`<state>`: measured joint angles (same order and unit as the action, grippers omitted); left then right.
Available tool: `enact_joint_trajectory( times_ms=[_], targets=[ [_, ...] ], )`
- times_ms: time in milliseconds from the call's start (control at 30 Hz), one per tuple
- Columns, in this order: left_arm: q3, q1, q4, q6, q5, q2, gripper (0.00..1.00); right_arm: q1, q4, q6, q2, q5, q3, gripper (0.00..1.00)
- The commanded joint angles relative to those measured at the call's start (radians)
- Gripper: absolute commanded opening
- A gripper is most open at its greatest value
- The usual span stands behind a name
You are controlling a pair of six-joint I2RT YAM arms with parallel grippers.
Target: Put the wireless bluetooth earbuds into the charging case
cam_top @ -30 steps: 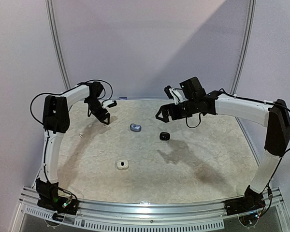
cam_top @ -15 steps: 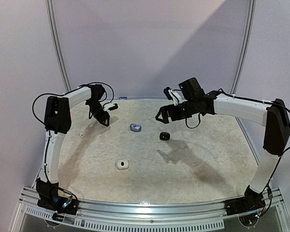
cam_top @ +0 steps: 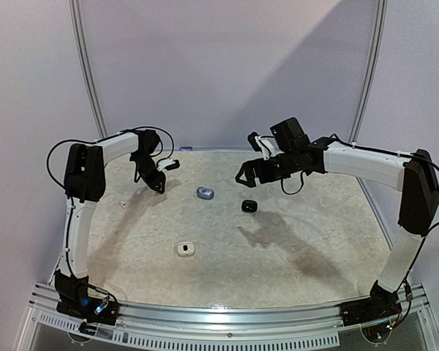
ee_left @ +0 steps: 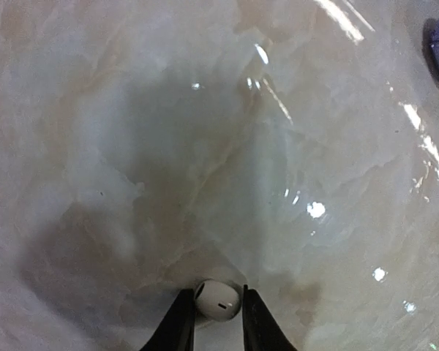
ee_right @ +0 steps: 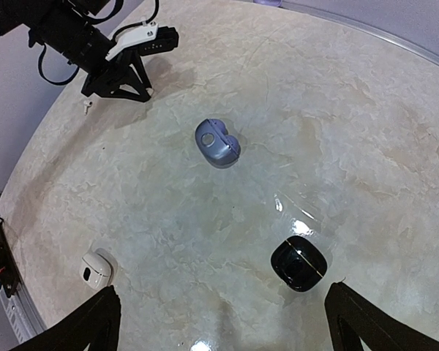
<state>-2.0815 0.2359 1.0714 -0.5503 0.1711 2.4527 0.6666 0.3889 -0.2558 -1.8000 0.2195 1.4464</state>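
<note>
Three rounded cases sit apart on the marbled bench [cam_top: 307, 248]. A blue-grey case [ee_right: 217, 142] lies toward the far side, a black case [ee_right: 298, 263] is to its right and a little nearer, and a white case [ee_right: 95, 269] is closer to the arm bases. The left fingers [ee_left: 180, 325] are clamped on a white earbud [ee_left: 218, 300], one tip against each side of it. They hold it above the far left of the bench, apart from all three cases, with the blue-grey case the closest. A second earbud [ee_right: 88, 104], small and white, lies loose on the bench near the left fingers. The right fingers [ee_right: 95, 325] are spread wide with nothing between them, raised over the far middle of the bench above the blue-grey and black cases.
</note>
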Motion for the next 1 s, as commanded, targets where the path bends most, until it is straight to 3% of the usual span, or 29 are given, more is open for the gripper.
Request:
enact_joint_trajectory(
  times_ms=[0,333,600,967],
  targets=[
    [0.036,0.033,0.027,-0.006,0.011,0.005,0.20,0.004,0.016,0.012,-0.010,0.007,0.016,0.99],
    [0.176,0.099,0.014,0.032,0.071,-0.116,0.11,0.004,0.010,0.016,-0.002,0.006,0.012,0.99],
    [0.427,0.336,-0.127,0.181,0.179,-0.254,0.08,0.004,0.006,0.001,0.029,-0.088,-0.011,0.99],
    [0.351,0.550,-0.201,0.360,0.205,-0.129,0.07,0.004,-0.011,-0.035,0.197,-0.213,-0.185,0.99]
  ],
)
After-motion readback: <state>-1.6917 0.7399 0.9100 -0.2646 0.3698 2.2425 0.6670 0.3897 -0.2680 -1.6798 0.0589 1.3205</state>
